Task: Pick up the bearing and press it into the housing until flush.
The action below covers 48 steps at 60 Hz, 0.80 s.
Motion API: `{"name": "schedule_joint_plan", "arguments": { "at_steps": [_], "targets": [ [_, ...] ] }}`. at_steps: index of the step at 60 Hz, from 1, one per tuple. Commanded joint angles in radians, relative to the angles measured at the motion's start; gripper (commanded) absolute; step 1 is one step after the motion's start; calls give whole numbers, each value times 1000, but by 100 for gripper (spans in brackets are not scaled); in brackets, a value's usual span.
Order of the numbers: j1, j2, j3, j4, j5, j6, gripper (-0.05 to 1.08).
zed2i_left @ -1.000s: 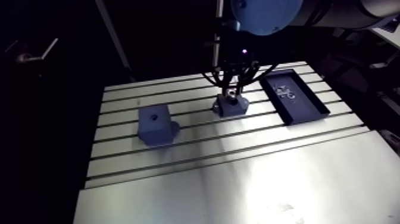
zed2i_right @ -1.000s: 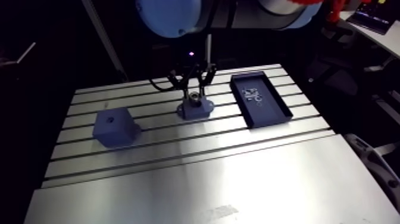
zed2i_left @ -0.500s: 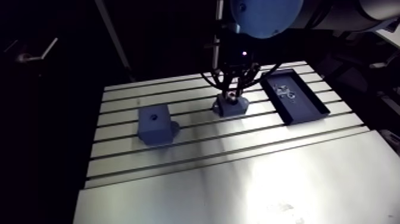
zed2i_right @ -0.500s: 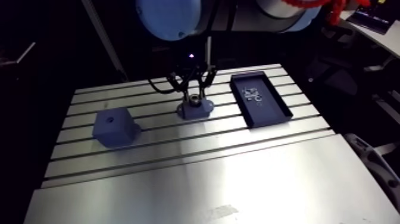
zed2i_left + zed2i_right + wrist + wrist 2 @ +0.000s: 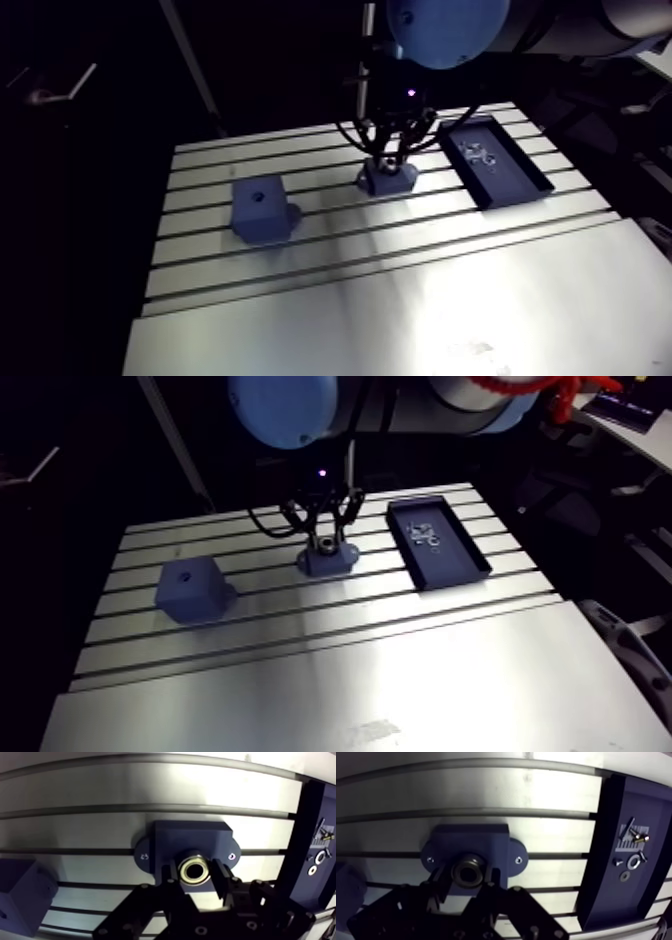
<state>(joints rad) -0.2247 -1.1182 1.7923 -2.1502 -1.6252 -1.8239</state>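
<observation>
Blue housing (image 5: 388, 180) is sitting on the aluminium table (image 5: 400, 290) in the arm view. The gripper (image 5: 386, 160) is hanging right over it, with a blue block (image 5: 260, 210) to its left and a dark tray (image 5: 497, 160) to its right.

In the wrist view the fingers (image 5: 171, 878) are clamping the steel bearing (image 5: 194, 871) at the housing's bore. I'd judge it small, dense, hard and slippery, best pinched across the outer ring. A tiny mark (image 5: 145, 856) on the housing's ear is showing, too small to read.
</observation>
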Motion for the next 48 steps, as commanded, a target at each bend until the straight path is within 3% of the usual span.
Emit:
{"name": "schedule_joint_plan", "arguments": {
  "at_steps": [1,48],
  "targets": [
    [0,1,3,-1,0,-1,57],
    [-1,2,3,-1,0,-2,57]
  ]
}}
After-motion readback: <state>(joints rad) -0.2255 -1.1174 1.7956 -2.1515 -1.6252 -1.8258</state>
